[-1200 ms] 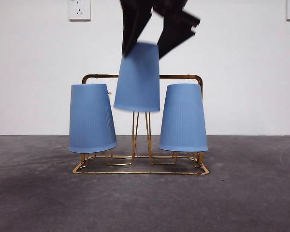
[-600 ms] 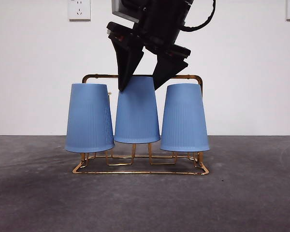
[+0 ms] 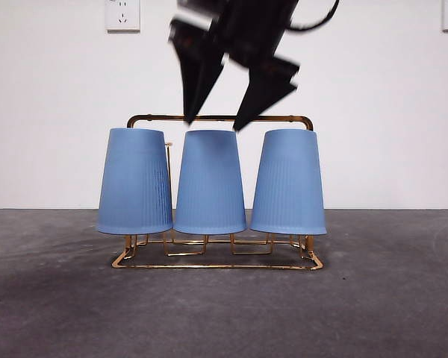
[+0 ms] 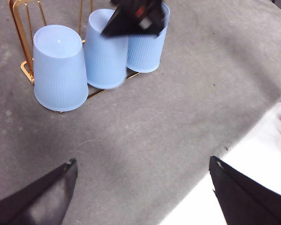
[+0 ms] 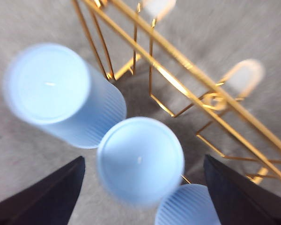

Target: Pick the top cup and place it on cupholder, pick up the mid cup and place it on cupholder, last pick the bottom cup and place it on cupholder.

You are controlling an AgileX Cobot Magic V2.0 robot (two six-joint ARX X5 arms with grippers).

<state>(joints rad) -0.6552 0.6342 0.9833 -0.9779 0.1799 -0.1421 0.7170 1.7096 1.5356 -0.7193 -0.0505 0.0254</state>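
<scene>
The right tool (image 3: 216, 123), jaws wide and empty, hangs directly above the middle cup (image 3: 210, 183), which sits upside down on the cupholder (image 3: 216, 262) between the two other cups; the left tool (image 4: 143, 171), also spread wide, waits well apart over the bench (image 4: 178, 93).

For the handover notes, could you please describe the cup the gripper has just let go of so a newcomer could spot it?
Find the gold cupholder on the grey table. Three upside-down blue cups sit on it in a row. It is the middle cup, directly below the open right gripper.

Ribbed blue cups (image 3: 210, 183), gold cupholder (image 3: 216, 262)
</scene>
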